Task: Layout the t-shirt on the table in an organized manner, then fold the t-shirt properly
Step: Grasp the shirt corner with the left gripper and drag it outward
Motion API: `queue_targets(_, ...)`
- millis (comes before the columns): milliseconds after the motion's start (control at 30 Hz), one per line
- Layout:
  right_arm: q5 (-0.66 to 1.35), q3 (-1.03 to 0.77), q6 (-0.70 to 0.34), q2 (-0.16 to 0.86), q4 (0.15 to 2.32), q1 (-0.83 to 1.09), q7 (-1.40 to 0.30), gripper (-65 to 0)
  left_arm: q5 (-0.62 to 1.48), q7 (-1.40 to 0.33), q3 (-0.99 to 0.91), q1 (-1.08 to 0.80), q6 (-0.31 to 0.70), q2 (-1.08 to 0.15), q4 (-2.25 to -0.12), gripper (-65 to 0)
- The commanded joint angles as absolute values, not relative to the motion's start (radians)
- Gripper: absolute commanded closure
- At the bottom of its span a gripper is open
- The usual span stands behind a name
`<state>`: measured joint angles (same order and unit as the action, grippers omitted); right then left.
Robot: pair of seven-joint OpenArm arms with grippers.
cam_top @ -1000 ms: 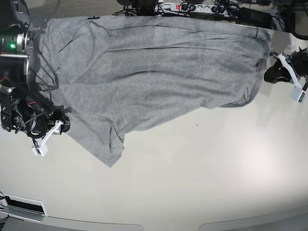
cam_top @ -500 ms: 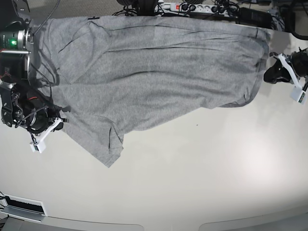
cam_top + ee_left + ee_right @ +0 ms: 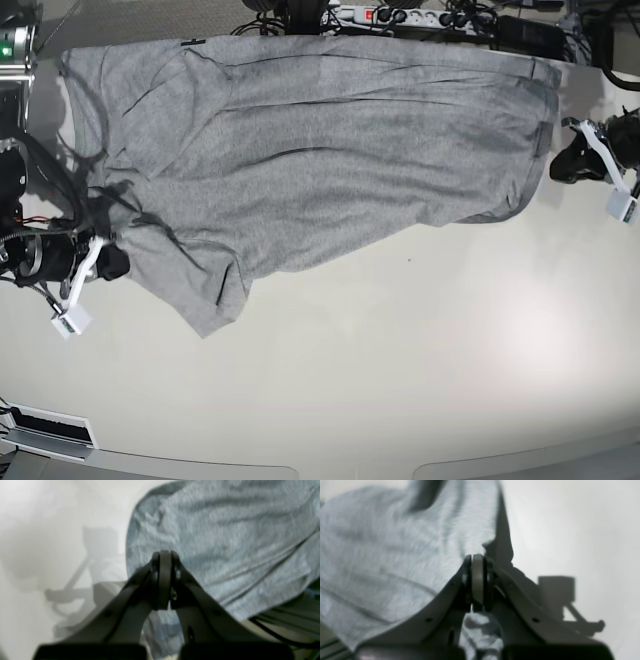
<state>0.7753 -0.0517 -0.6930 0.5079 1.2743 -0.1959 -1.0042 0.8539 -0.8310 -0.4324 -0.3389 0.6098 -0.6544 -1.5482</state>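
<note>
The grey t-shirt (image 3: 320, 150) lies plain side up across the far half of the off-white table (image 3: 400, 380), with creases and one sleeve (image 3: 205, 300) pointing toward the front. My right gripper (image 3: 105, 262) is at the shirt's left edge beside that sleeve. In the right wrist view it (image 3: 477, 557) is shut, with the t-shirt (image 3: 382, 555) caught at its tips. My left gripper (image 3: 556, 163) is at the hem on the right. In the left wrist view it (image 3: 163, 553) is shut on nothing, above the edge of the t-shirt (image 3: 225, 542).
A power strip with cables (image 3: 400, 15) runs along the table's far edge, just behind the shirt. A device with a green light (image 3: 10, 48) sits at the far left corner. A black cable (image 3: 275, 632) lies past the hem.
My right gripper has shut on the shirt's edge and risen. The left gripper has barely moved.
</note>
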Motion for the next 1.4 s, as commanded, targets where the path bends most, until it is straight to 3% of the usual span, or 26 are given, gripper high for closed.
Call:
queue_targets(0,0.797,-0.06,-0.698,0.534,1.325,-0.201,-0.991,0.0,0.873,-0.809,-0.442,-0.311,0.613,-0.679,-1.56,0.0)
queue_targets(300,0.725,-0.083,-0.698,0.535,1.718,0.007,-0.993,0.0,0.856,-0.809,-0.442,-0.196,0.609,-0.679,-1.56,0.0)
queue_targets(533,0.748,-0.231,-0.698,0.535,1.959,0.105,-0.992,0.0,0.805,-0.801,-0.442,-0.174,0.609,-0.678,-1.56,0.0)
queue_targets(700,0.844,-0.322,-0.698,0.534,1.981,0.168,-1.011,0.0,0.806,-0.796,-0.442,-0.173,0.609,-0.679,-1.56,0.0)
queue_targets(1033,0.839,-0.321,-0.698,0.528,1.981,0.282,-1.01,0.0,0.761,-0.731,-0.442,-0.165,0.609,-0.678,-1.56,0.0)
queue_targets(1067,0.839,-0.321,-0.698,0.526,1.981,0.292,-1.01,0.0,0.749,-0.708,-0.442,-0.165,0.609,-0.679,-1.56,-5.5)
queue_targets(1167,0.842,-0.321,-0.698,0.526,1.981,0.319,-1.01,0.0,0.732,-0.661,-0.441,-0.165,0.604,-0.678,-1.56,-33.1)
queue_targets(1200,0.842,-0.321,-0.698,0.526,1.981,0.327,-1.01,0.0,0.733,-0.657,-0.437,-0.165,0.577,-0.678,-1.559,-36.7)
queue_targets(1267,0.842,-0.321,-0.698,0.526,1.981,0.34,-1.007,0.0,0.72,-0.658,-0.424,-0.161,0.513,-0.678,-1.555,-37.1)
queue_targets(1367,0.842,-0.321,-0.698,0.523,1.981,0.341,-1.007,0.0,0.699,-0.659,-0.379,-0.131,0.496,-0.678,-1.51,-37.1)
